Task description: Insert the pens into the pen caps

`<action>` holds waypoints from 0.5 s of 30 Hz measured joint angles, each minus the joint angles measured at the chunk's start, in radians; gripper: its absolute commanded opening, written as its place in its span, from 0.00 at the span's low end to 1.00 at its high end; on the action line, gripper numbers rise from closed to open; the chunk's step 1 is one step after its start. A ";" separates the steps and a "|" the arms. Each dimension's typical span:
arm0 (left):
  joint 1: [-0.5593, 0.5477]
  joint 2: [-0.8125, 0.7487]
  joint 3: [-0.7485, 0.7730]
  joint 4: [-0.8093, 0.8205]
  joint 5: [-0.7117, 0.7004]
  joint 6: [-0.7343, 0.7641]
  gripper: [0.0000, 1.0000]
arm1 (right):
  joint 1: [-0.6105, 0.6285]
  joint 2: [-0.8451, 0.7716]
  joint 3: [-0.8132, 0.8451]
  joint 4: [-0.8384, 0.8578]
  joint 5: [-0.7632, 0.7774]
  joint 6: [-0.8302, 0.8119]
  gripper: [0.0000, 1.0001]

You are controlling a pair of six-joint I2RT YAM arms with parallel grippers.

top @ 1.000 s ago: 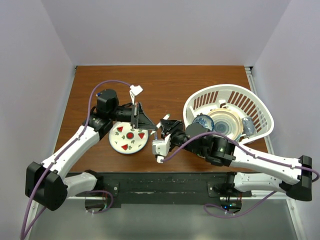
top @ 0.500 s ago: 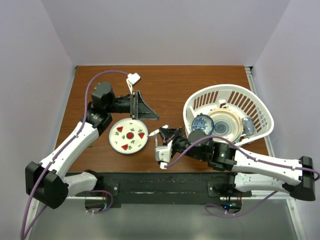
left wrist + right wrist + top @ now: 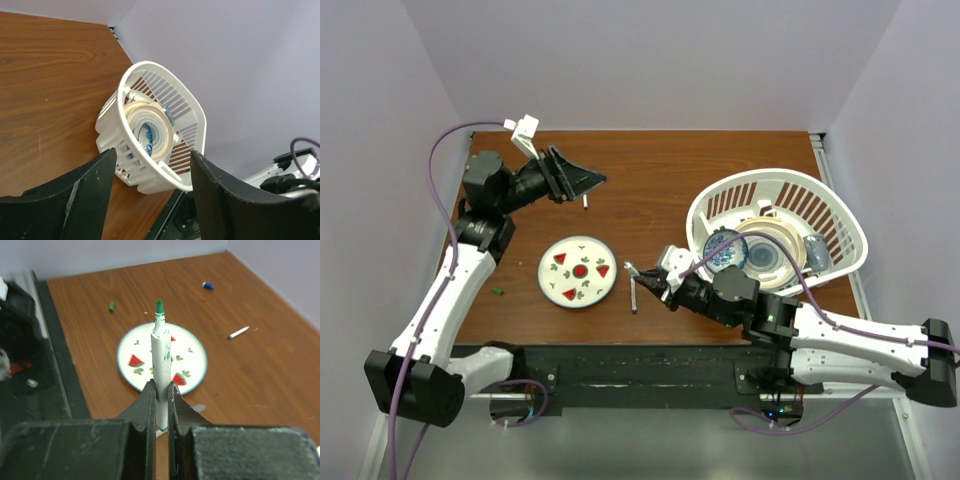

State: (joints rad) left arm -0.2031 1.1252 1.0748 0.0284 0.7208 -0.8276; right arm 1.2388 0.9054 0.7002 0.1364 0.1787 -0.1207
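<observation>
Right gripper at the bottom centre of its wrist view, jaws pressed together on a white pen, green tip pointing up the frame over a watermelon-patterned plate. From above, low in the middle of the picture, just right of that plate. Much the same spot as a second ago, with the arm behind it now lying lower toward the bottom edge.

Left gripper spread wide, nothing between its fingers. A second ago hovering over the plate's upper rim near mid-frame. Now swung away to the upper left of the overhead picture, leaving the plate fully uncovered.

Pens in sight: three. One in the right grip. A second white pen, blue-tipped, flat on the wooden table at the upper right of the right wrist view, and just below the left gripper from above. A third on the table just right of the plate, under the right gripper.

Caps in sight: two, both loose on the wood. Green cap at the upper left of the right wrist view, blue cap near its top right.

Plates on the table: one. White slotted basket: one, at the right of the overhead picture, dishes stacked inside.
</observation>
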 measured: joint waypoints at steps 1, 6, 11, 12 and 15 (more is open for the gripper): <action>0.000 -0.020 -0.026 0.009 -0.006 0.012 0.65 | -0.008 0.011 0.005 0.000 0.006 0.059 0.00; 0.000 -0.130 -0.169 0.089 0.016 0.050 0.66 | -0.103 0.089 0.055 -0.013 -0.035 0.325 0.00; 0.000 -0.220 -0.251 0.153 0.075 0.104 0.70 | -0.266 0.108 0.057 0.018 -0.129 0.525 0.00; 0.000 -0.231 -0.261 0.166 0.092 0.111 0.70 | -0.277 0.112 0.058 0.027 -0.142 0.547 0.00; -0.007 -0.233 -0.279 0.201 0.140 0.125 0.70 | -0.280 0.141 0.076 0.038 -0.190 0.584 0.00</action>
State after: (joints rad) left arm -0.2104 0.8925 0.7959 0.2291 0.8612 -0.7025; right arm 0.9585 1.0466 0.7761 0.1741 -0.0116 0.4629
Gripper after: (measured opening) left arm 0.696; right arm 0.064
